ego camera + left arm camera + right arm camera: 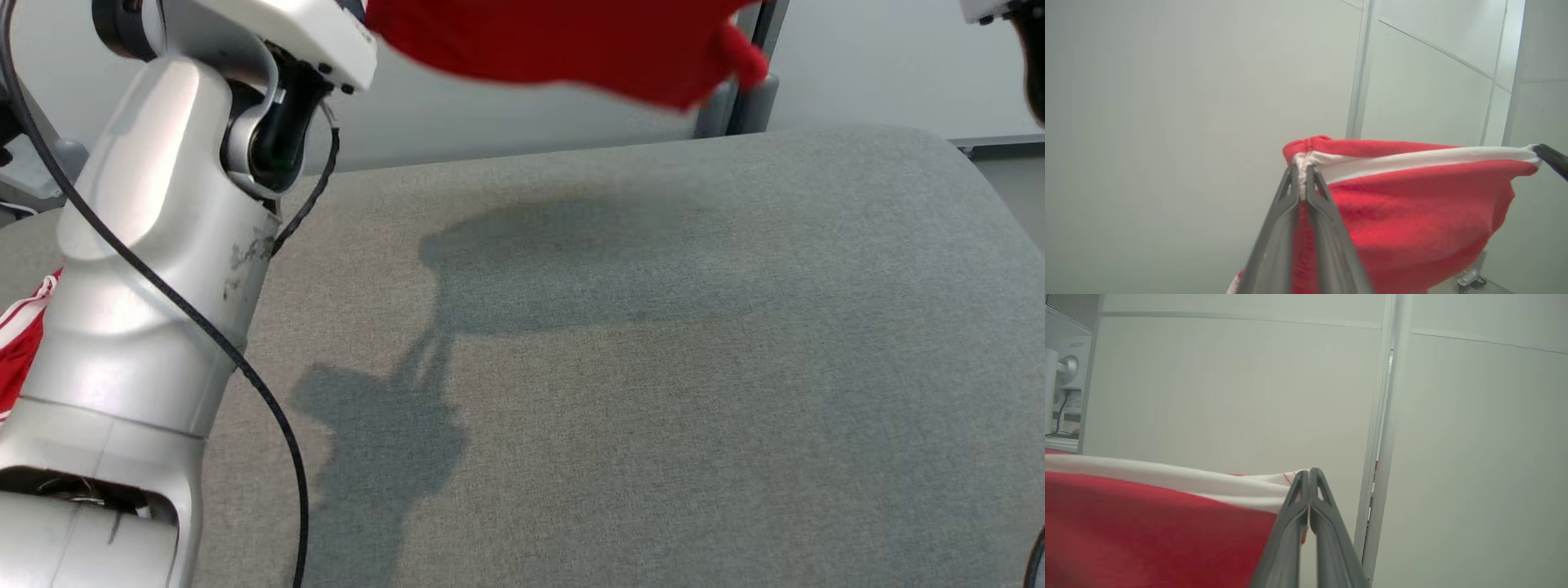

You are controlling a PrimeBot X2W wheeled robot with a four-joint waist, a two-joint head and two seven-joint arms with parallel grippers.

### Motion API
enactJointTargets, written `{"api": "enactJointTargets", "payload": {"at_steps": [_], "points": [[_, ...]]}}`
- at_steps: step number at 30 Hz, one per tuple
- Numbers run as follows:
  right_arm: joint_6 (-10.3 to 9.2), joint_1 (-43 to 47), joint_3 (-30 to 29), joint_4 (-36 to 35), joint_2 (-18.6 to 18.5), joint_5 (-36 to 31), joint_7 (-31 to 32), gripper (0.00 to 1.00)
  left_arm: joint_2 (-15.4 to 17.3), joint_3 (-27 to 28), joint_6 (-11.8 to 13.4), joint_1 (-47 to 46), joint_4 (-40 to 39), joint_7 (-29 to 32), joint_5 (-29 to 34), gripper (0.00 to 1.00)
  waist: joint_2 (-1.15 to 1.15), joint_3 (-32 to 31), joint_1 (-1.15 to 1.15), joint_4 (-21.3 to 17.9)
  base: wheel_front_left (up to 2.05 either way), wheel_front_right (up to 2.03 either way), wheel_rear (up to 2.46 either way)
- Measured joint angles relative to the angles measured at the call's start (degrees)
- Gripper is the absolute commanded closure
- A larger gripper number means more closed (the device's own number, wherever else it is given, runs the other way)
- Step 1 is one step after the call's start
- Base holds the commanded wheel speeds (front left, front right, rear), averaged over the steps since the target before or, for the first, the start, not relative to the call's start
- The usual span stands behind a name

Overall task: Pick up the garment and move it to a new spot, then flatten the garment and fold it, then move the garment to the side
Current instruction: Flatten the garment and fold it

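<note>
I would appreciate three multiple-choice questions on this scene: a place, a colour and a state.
1. Where is the garment? A. held up above the table B. lying flat on it C. on the floor
2. What colour is the band along its gripped edge? A. blue B. white C. black
3. How are the left gripper and right gripper? A. both open B. one open C. both shut on the garment
Answers: 1 A, it hangs at the head view's top, its shadow on the table; 2 B, both wrist views show a white strip; 3 C, each is pinched shut on that band.
</note>
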Motion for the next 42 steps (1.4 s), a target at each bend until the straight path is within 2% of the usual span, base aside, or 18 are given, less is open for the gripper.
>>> {"api": "enactJointTargets", "payload": {"at_steps": [3,6,11,15,19,25,30,36,37,39,40,42], "points": [[-0.01,0.1,4.4,6.2,1.4,-0.9,0.0,1.00,-1.1,-1.2,-2.5,-1.4,6.4,-4.7,1.6,1.00,0.00,1.2,0.00,0.1,0.00,0.00,0.00],[-0.01,3.9,8.7,10.8,2.7,-0.4,0.0,1.00,-2.8,-4.8,-5.0,3.4,11.9,-7.4,1.8,1.00,0.00,2.8,0.00,0.2,0.00,0.00,0.00],[-0.01,12.2,11.1,12.7,4.3,3.8,0.0,1.00,-5.0,-9.6,-5.5,13.7,17.4,-10.8,2.1,1.00,0.00,6.6,0.00,0.0,0.00,0.00,0.00],[-0.01,16.6,12.7,12.6,6.1,5.5,0.0,1.00,-4.3,-5.2,-5.5,18.2,13.4,-10.8,5.0,1.00,0.00,10.3,0.00,-1.1,0.00,0.00,0.00],[-0.01,21.3,12.7,10.1,5.5,7.2,0.0,1.00,-4.3,-1.9,-5.5,24.7,9.6,-10.9,8.7,1.00,0.00,12.0,0.00,-2.9,0.00,0.00,0.00],[-0.01,30.7,11.6,5.2,0.3,8.2,0.0,1.00,-4.5,-4.0,-5.5,35.1,5.1,-10.8,13.5,1.00,0.00,9.4,0.00,-2.6,0.00,0.00,0.00],[-0.01,36.1,11.4,2.2,0.0,8.2,0.0,1.00,-4.2,-6.6,-5.5,39.9,5.3,-10.8,13.4,1.00,0.00,6.4,0.00,-2.2,0.00,0.00,0.00],[-0.01,39.7,11.2,0.2,0.0,8.0,0.0,1.00,-4.1,-9.8,-5.5,40.9,8.9,-10.8,12.1,1.00,0.00,4.0,0.00,-2.3,0.00,0.00,0.00],[-0.01,40.1,10.8,0.0,0.0,7.8,0.0,1.00,-4.1,-10.5,-5.5,40.9,9.5,-10.8,12.1,0.93,0.00,3.8,0.00,-2.3,0.00,0.00,0.00],[-0.01,40.5,10.4,-0.5,0.0,7.6,0.0,1.00,-4.1,-11.9,-5.5,40.8,11.5,-10.8,12.1,0.67,0.00,3.4,0.00,-2.5,0.00,0.00,0.00],[-0.01,40.8,10.3,-0.6,0.0,7.5,0.0,1.00,-4.2,-12.6,-5.5,40.8,12.5,-10.9,12.1,0.58,0.00,3.2,0.00,-2.6,0.00,0.00,0.00],[-0.01,41.2,10.2,-0.6,0.2,7.5,0.0,1.00,-4.3,-14.1,-5.5,40.6,14.6,-11.0,11.2,0.54,0.00,2.8,0.00,-2.7,0.00,0.00,0.00]]}}
